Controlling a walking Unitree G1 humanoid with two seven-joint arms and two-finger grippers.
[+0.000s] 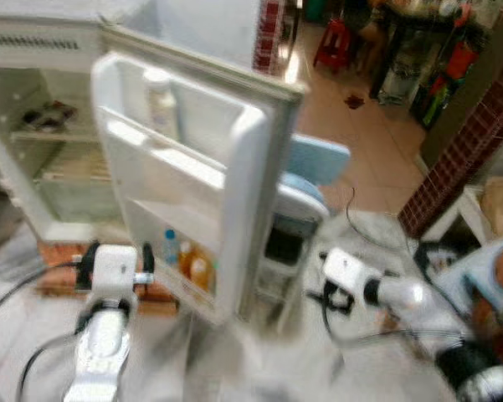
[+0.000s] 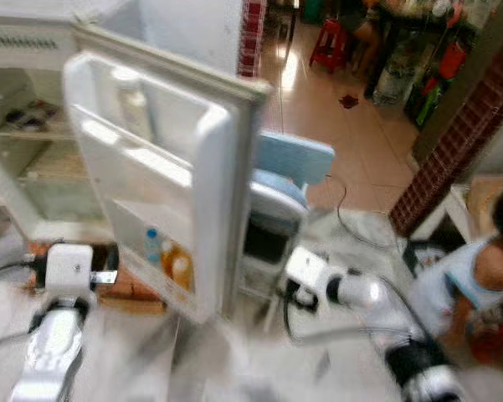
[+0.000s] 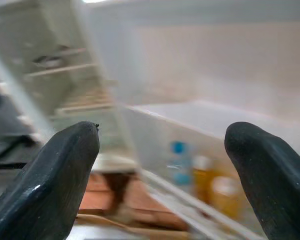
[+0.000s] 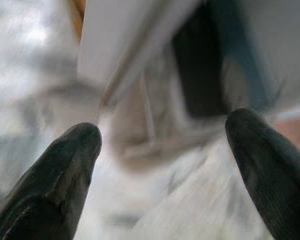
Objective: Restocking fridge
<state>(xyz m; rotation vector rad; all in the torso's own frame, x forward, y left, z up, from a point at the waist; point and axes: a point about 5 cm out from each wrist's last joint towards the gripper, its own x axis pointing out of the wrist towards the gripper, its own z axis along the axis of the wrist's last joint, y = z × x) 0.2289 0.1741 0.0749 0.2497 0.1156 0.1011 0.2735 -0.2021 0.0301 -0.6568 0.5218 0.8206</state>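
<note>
Left tool (image 3: 162,175), spread, faces fridge door (image 1: 192,176) bottles (image 3: 199,175).

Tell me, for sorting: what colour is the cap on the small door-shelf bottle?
Blue cap, clearest in the left wrist view.

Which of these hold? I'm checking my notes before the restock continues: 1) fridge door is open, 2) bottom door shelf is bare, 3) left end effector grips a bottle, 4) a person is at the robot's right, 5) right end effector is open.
1) True: the fridge door stands open.
2) False: bottles sit in the bottom door shelf.
3) False: the left end effector is open and holds nothing.
4) True: a person is there.
5) True: the right end effector has its fingers apart.
</note>
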